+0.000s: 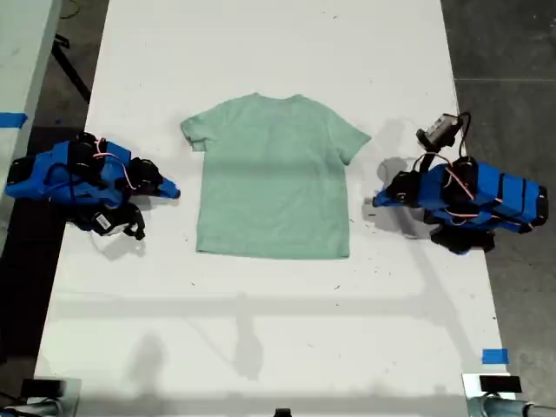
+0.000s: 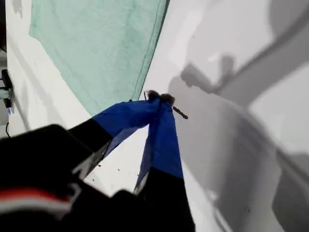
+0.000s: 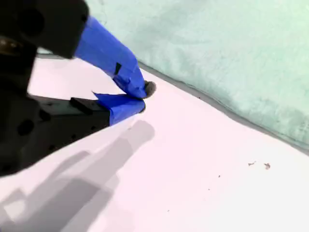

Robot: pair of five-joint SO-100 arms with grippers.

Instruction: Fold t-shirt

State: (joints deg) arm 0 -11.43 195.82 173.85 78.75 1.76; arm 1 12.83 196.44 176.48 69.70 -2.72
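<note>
The soft mint t-shirt [image 1: 274,178] lies flat and smooth mid-table [image 1: 261,347]. Our first gripper [image 2: 159,99] and second gripper [image 3: 142,99], blue tapered tips pinched together, rest empty beside the t-shirt.

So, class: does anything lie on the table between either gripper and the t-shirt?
Nothing visible does. Only bare white table separates my first gripper and my second gripper from the flat t-shirt.

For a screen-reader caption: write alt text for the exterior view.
A pale mint-green t-shirt lies spread flat on a white table, seen from above. A blue robot arm rests at each side of it, both clear of the cloth.
</note>
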